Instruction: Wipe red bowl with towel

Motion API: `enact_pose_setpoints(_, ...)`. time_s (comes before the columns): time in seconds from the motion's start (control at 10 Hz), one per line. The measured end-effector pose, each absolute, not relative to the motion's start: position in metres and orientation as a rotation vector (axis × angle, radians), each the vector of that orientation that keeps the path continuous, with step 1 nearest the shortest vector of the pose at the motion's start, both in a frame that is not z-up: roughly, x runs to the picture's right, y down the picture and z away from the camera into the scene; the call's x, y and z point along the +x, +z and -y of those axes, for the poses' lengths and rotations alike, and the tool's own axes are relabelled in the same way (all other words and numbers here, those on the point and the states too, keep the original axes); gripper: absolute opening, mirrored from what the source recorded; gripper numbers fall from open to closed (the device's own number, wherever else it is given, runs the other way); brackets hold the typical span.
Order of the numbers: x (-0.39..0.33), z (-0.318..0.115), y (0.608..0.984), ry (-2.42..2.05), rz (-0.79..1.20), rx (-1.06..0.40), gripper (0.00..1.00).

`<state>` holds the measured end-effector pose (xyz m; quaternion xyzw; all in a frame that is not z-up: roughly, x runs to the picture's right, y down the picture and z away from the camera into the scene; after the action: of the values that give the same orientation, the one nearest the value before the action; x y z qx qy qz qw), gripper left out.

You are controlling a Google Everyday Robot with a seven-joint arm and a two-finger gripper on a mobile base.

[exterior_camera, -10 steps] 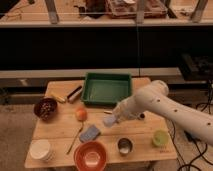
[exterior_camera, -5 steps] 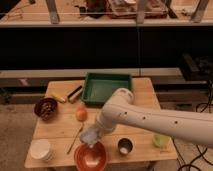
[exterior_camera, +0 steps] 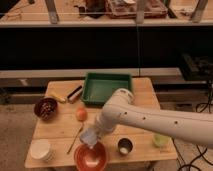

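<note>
Green tray back centre; dark bowl left; orange beside; metal cup front.

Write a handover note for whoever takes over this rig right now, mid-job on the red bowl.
Gripper: low over the back rim of the red bowl, holding the towel.
Red bowl: at the front edge of the table, between the white cups and the metal cup.
Done: the towel is in hand and at the bowl.
Left: wipe the inside of the bowl. I cannot tell whether the towel touches it yet, so treat the wiping as not done.
</note>
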<state>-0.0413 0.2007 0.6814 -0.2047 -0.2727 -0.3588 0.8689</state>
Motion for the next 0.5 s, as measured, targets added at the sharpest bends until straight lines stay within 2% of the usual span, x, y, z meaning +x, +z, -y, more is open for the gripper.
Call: enact_pose_setpoints(0.5,-0.092,-0.268,0.660,-0.870,0.661,-0.420,0.00)
